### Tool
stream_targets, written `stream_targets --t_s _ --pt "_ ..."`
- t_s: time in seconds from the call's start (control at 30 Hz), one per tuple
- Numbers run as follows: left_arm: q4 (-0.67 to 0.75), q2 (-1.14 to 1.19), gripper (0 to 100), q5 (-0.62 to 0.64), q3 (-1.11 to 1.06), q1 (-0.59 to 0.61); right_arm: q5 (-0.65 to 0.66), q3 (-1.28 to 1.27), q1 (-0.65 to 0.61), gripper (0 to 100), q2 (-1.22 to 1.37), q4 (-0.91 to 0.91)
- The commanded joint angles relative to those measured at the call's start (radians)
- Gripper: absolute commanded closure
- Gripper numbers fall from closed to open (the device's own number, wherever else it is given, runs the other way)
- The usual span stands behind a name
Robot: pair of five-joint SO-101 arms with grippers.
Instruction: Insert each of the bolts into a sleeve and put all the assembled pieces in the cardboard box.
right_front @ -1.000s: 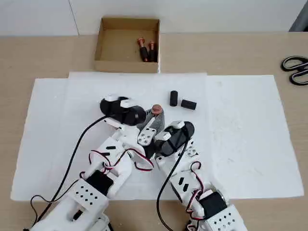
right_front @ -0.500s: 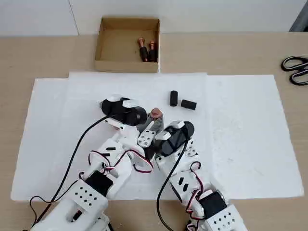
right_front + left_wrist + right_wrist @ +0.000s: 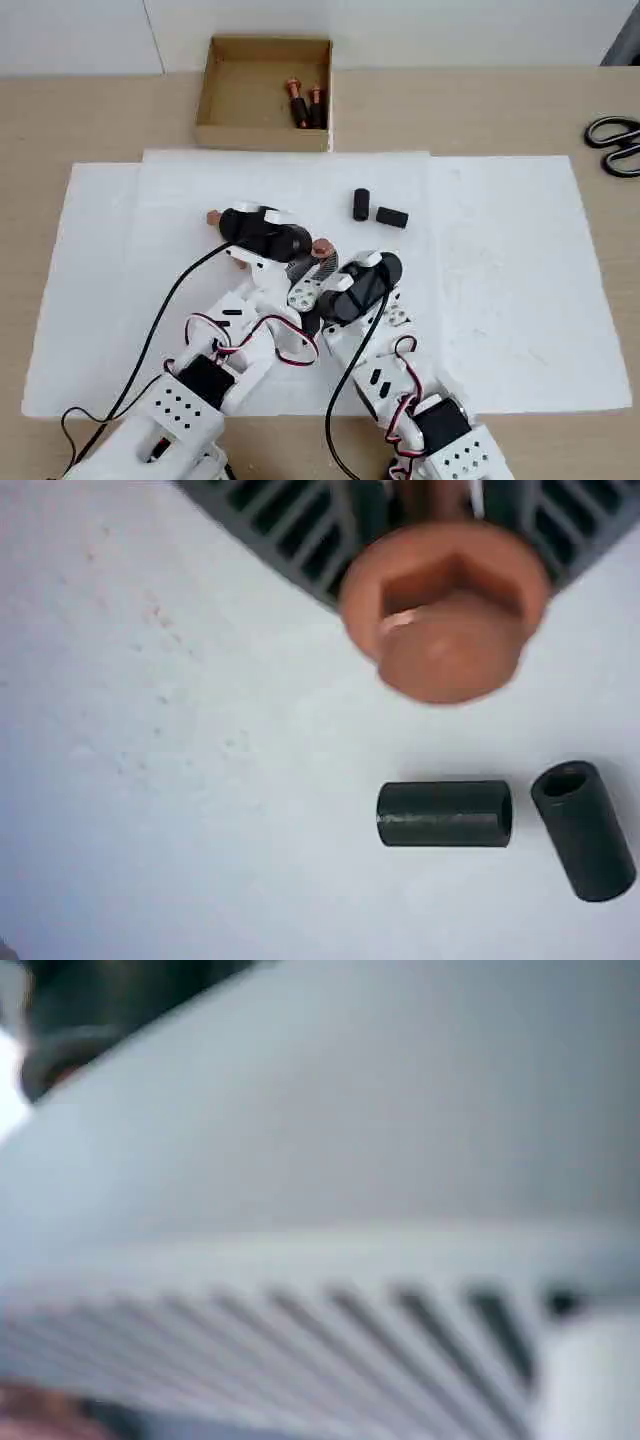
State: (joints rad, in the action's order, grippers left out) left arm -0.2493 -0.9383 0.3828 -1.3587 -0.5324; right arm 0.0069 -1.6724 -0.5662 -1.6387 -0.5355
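copper hex-headed bolt (image 3: 445,620); matte black sleeve (image 3: 445,813)

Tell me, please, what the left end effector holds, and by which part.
The left end effector holds a bolt by its shaft; the head sticks out free.

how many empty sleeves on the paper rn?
2. The first sleeve lies on the white paper, between the arms and the cardboard box. The second sleeve lies just beside it. The arms may hide more.
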Motion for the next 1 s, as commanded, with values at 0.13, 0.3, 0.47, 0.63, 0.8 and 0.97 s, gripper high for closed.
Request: stream_targets --t_s 0.13,0.3,0.47,0.63,0.8,0.97 --pt "-0.089 0.0 99 0.005 -0.007 0.015 -0.005 0.014 0.004 99.5 -0.025 0.004" --pt "-0.117 -0.002 99 0.02 -0.005 0.017 -0.005 0.014 0.004 99.5 -0.025 0.004" --pt "-0.118 -0.002 99 0.046 0.01 0.014 -0.005 0.012 0.004 99.5 -0.025 0.004" --pt "-0.12 -0.002 87 0.048 0.01 0.014 -0.005 0.012 0.004 99.5 -0.025 0.004" --pt "-0.12 -0.002 82 0.048 0.01 0.009 -0.005 0.011 0.004 99.5 -0.025 0.004" --pt "-0.12 -0.002 82 0.048 0.01 0.009 -0.005 0.011 0.004 99.5 -0.025 0.004"
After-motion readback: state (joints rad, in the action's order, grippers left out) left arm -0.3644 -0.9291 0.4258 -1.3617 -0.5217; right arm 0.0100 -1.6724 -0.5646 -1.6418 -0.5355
